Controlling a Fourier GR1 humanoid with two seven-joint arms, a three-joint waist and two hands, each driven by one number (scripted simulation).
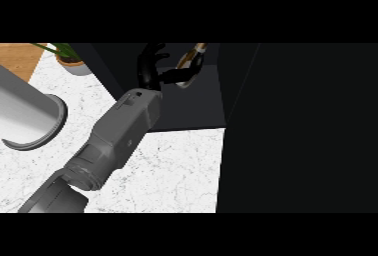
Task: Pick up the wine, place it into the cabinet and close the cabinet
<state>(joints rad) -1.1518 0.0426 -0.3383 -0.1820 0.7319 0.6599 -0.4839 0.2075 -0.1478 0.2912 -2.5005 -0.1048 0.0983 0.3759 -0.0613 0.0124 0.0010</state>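
Note:
The wine bottle [190,59] shows as a pale, slanted shape inside the dark open cabinet [188,107], near the top of the head view. My left hand [153,64] is inside the cabinet just left of the bottle. Its fingers curl toward the bottle and its thumb lies across the bottle's lower part. The grey left forearm [122,132] runs up from the lower left edge. Much of the bottle is lost in the cabinet's darkness. My right hand is not visible.
A wide dark panel [295,130], apparently the open cabinet door, fills the right side. A grey cylindrical vessel [29,117] stands at the left on the white marble counter [170,170]. A potted plant [74,62] sits at the upper left.

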